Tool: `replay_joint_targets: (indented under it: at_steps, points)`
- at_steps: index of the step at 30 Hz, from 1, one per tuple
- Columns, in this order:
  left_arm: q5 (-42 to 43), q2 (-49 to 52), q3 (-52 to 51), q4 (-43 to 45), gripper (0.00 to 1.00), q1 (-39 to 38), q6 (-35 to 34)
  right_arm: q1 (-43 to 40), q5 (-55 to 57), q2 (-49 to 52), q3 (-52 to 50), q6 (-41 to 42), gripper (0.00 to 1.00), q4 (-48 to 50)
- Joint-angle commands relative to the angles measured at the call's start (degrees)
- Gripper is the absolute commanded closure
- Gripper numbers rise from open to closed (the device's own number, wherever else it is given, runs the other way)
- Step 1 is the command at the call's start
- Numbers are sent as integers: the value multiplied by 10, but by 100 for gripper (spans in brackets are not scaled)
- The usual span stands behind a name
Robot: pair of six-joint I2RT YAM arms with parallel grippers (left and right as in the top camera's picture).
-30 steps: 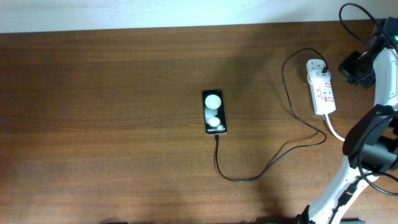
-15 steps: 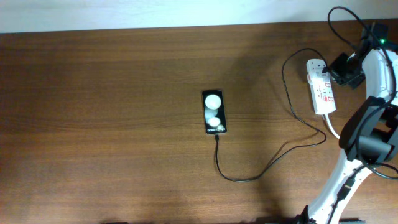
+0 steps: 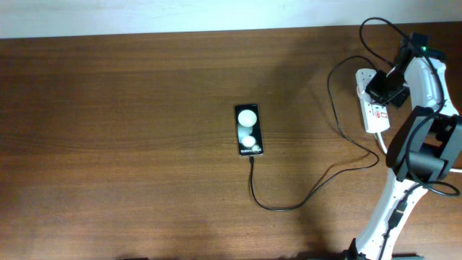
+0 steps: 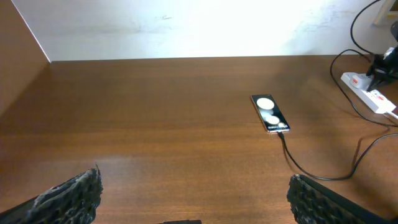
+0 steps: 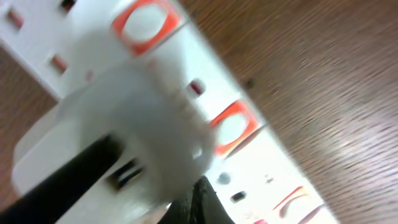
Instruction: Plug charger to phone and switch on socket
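Observation:
The black phone point(image 3: 248, 130) lies at the table's middle, its face showing two white spots; it also shows in the left wrist view point(image 4: 269, 113). The thin black charger cable point(image 3: 303, 202) runs from the phone's near end in a loop to the white socket strip point(image 3: 374, 108) at the right, where its plug sits. My right gripper point(image 3: 380, 90) is shut, its tips point(image 5: 199, 202) pressed close against the strip point(image 5: 249, 149) beside a white plug point(image 5: 130, 137) and red switches. My left gripper point(image 4: 193, 199) is open and empty, high at the table's near side.
The strip's thick white cord point(image 3: 386, 150) runs toward the right arm's base. A black arm cable point(image 3: 375, 29) loops above the strip. The table's far edge meets a white wall point(image 4: 186, 25).
My right gripper has moved left and down from beside the strip to directly over its middle. The phone, cable and left arm have not moved.

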Motion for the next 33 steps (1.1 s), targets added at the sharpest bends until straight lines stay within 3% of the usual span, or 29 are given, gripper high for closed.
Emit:
replay_joint_targets:
  at_steps: [1, 3, 8, 17, 26, 33]
  points:
    - [-8, -5, 0, 1, 1, 0, 9, 34, -70, 37, -4, -7, 96, 30]
    - [-8, -5, 0, 1, 1, 0, 9, 27, 20, 26, 21, -6, 96, -10]
    - [-8, -5, 0, 1, 1, 0, 9, -25, 26, 11, 106, 31, 96, -66]
    - [-8, -5, 0, 1, 1, 0, 9, -31, 0, 41, 103, 30, 96, -47]
    - [-8, -5, 0, 1, 1, 0, 9, 28, -60, 75, 71, -3, 96, -45]
    - [-8, -5, 0, -1, 1, 0, 9, -46, -12, 27, 73, 16, 96, -79]
